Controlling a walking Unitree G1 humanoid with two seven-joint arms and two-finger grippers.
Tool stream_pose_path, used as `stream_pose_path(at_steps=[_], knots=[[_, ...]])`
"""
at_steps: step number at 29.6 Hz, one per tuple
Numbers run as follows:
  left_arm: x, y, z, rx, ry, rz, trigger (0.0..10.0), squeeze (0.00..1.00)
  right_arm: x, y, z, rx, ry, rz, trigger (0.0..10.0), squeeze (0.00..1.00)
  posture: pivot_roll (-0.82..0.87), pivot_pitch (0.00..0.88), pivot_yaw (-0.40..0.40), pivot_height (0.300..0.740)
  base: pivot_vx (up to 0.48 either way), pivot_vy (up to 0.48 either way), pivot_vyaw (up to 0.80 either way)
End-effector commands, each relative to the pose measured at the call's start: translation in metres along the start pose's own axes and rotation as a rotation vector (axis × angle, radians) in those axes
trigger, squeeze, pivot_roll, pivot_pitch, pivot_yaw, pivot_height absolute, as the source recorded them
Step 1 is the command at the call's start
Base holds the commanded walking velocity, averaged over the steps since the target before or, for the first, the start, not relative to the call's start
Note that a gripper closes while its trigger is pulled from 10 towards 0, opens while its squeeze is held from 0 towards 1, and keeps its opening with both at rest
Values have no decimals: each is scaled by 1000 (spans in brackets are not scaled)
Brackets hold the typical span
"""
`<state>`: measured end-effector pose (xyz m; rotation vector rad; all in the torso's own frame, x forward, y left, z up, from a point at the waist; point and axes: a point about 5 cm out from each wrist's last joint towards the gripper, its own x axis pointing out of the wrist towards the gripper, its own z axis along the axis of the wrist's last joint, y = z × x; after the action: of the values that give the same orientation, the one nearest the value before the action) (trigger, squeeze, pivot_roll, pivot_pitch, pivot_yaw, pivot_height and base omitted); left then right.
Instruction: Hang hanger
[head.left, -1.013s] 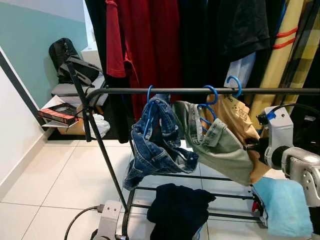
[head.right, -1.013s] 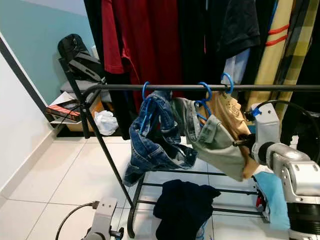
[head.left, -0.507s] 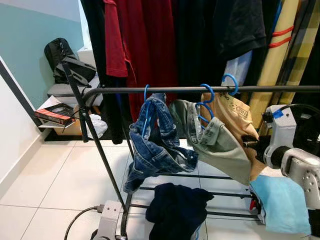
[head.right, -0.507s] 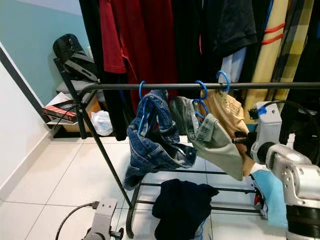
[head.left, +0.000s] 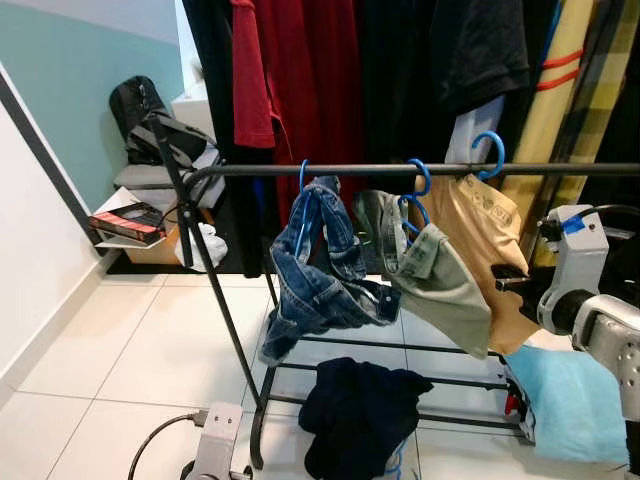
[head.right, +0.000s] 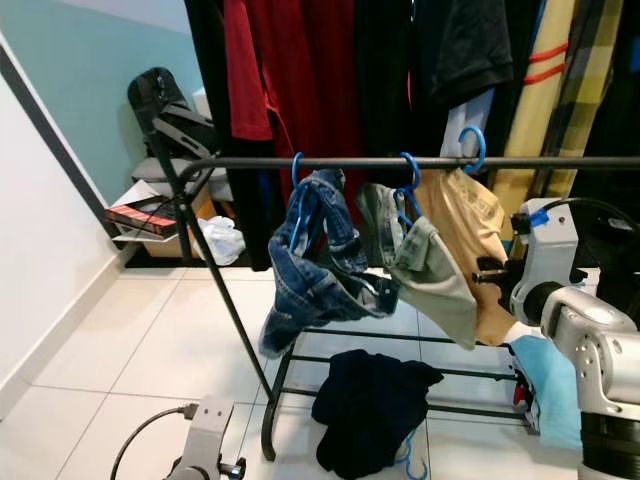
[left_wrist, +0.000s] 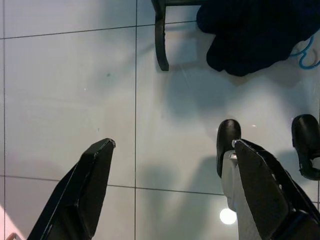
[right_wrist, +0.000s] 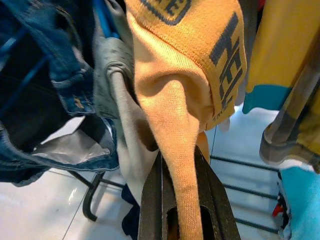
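1. The right gripper (right_wrist: 182, 200) was pinched on the hem of the orange garment (head.left: 490, 250), cloth running down between its fingers. If it pulled away without letting go, I judged the blue hanger (head.left: 489, 150) above it could be dragged away from the rail (head.left: 400, 169).
2. A tug could also have swung the grey-green shorts (head.left: 440, 285) and jeans (head.left: 320, 280) just beside the claw.
3. That hanger looked free in front of the rail, not hooked on it, garment hanging slack.
4. The left gripper (left_wrist: 165, 185) hung spread apart over the floor tiles (left_wrist: 60, 90).
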<state>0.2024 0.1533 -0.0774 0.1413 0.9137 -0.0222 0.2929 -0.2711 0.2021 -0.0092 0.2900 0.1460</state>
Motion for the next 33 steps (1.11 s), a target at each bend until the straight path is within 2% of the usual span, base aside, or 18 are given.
stream_pose_path(at_steps=[1, 7, 11, 16, 18, 21, 24, 33], knots=[[0, 7, -1, 23, 11, 15, 10000, 0, -5, 2, 23, -39, -116, 7, 0, 0, -140, 0, 87, 740, -322, 0, 0], [0, 7, 0, 26, 9, 14, 10000, 0, -6, 1, 26, -54, -126, -3, 0, 0, -142, 0, 87, 740, -321, 0, 0], [0, 7, 1, 25, 6, 13, 10000, 0, -6, 1, 7, -64, 15, -1, 0, 0, -142, 0, 87, 740, -309, 0, 0], [1, 6, 1, 25, 5, 12, 10000, 0, -6, -2, -1, -55, 72, -19, 0, 0, -142, 0, 88, 740, -306, 0, 0], [1, 6, 2, 25, 3, 11, 10000, 0, -7, -5, -11, -45, 133, -36, 0, 0, -143, 0, 88, 740, -302, 0, 0], [1, 6, 2, 25, 3, 11, 10000, 0, -7, -5, -13, -42, 143, -34, 0, 0, -143, 0, 88, 740, -299, 0, 0], [1, 6, 2, 25, 1, 8, 10000, 0, -9, 1, -17, -50, 179, 19, 0, 0, -143, 0, 88, 740, -293, 0, 0], [1, 7, 2, 21, -2, 6, 10000, 0, -15, 6, -16, -80, 193, 99, 0, 0, -145, 0, 89, 740, -280, 0, 0]])
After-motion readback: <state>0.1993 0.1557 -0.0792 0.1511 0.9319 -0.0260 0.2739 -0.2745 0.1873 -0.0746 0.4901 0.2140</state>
